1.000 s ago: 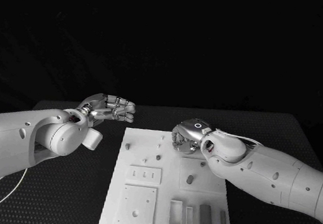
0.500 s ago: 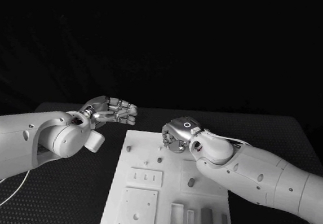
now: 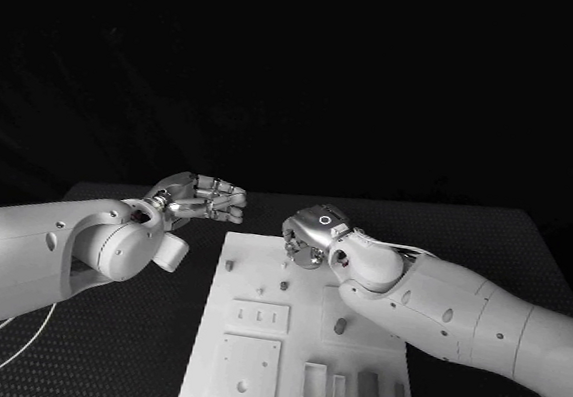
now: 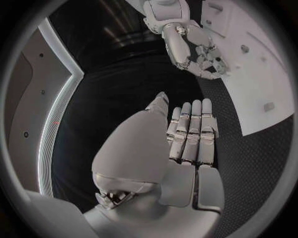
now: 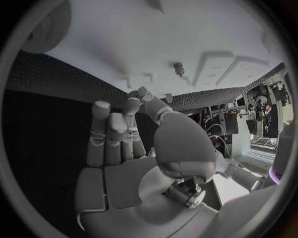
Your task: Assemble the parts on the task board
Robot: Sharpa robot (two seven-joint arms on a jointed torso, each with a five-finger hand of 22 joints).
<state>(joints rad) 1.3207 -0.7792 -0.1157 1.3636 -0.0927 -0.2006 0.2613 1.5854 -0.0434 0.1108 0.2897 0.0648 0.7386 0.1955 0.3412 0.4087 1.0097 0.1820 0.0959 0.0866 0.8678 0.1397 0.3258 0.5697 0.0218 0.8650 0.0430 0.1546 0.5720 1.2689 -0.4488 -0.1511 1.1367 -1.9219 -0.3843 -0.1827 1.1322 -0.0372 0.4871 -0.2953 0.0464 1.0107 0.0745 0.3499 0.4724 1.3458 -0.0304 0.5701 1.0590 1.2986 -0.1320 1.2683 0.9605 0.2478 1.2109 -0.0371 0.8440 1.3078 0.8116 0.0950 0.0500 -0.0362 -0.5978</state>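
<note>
Table [image 3: 513, 243]: you have a black, textured surface with a dark room behind it.
Board [image 3: 298, 362]: white, lying mid-table, its long axis running away from you.
Right hand [image 3: 313, 235]: over the board's far end — fingers curled in, most likely gripping a small part; whether it touches the board you cannot tell.
Left hand [image 3: 200, 196]: off the board's far left corner, fingers straight and close together, empty.
Parts [image 3: 353, 389]: small upright pieces on the board's far half.
</note>
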